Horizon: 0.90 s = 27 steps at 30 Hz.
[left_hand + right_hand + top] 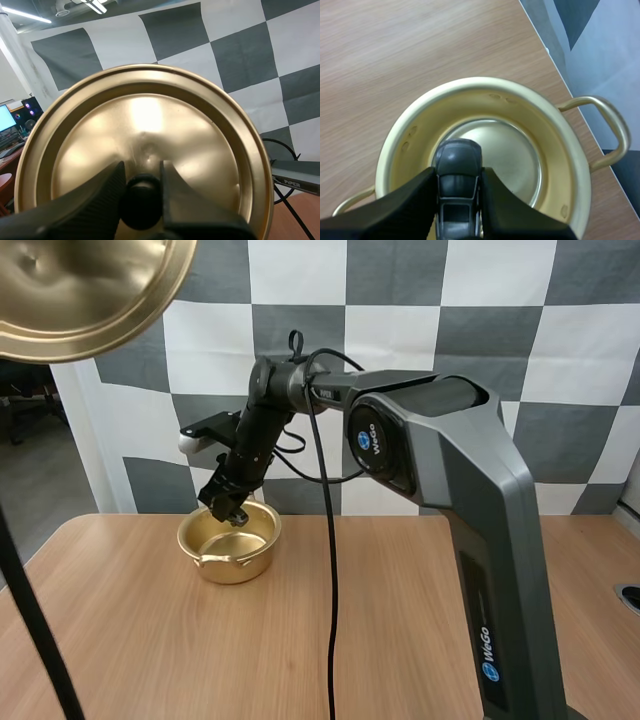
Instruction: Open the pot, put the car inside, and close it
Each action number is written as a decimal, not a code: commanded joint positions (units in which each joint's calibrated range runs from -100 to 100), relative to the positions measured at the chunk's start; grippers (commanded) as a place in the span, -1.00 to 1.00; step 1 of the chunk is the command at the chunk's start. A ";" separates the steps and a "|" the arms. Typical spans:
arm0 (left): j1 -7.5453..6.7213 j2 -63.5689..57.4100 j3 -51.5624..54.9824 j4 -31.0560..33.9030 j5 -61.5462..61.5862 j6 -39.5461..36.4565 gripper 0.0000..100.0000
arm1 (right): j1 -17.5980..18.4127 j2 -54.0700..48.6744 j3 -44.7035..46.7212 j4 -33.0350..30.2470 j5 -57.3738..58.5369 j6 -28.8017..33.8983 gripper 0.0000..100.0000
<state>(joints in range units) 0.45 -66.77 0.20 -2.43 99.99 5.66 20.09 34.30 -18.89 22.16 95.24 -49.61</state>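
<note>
Right gripper [459,176]: clamped on the grey toy car [457,156], whose long axis runs 12-to-6 along the fingers.
Pot [572,170]: open, its mouth directly beneath the car.
Left gripper [142,175]: pinching the lid [150,125] by its knob [141,202], high at the pot's 10 o'clock.

The lid [70,290] is cut off by the high view's edge. My left fingers [92,205] hide part of its knob [141,202]. My right fingers [405,205] hide the sides of the car [457,170] and the near rim of the pot [485,82].
</note>
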 commanded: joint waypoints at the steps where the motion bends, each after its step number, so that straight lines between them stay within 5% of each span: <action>1: 0.03 0.00 -0.01 0.02 0.01 0.03 -1.00 | 0.04 1.04 -0.72 0.01 0.32 0.05 -1.00; 27: 0.03 0.00 -0.01 0.02 0.01 0.03 -1.00 | 0.04 8.53 -2.62 0.22 -2.62 0.16 -1.00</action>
<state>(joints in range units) 0.45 -66.77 0.20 -2.43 99.99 5.66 20.09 42.78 -21.46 22.40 92.56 -49.49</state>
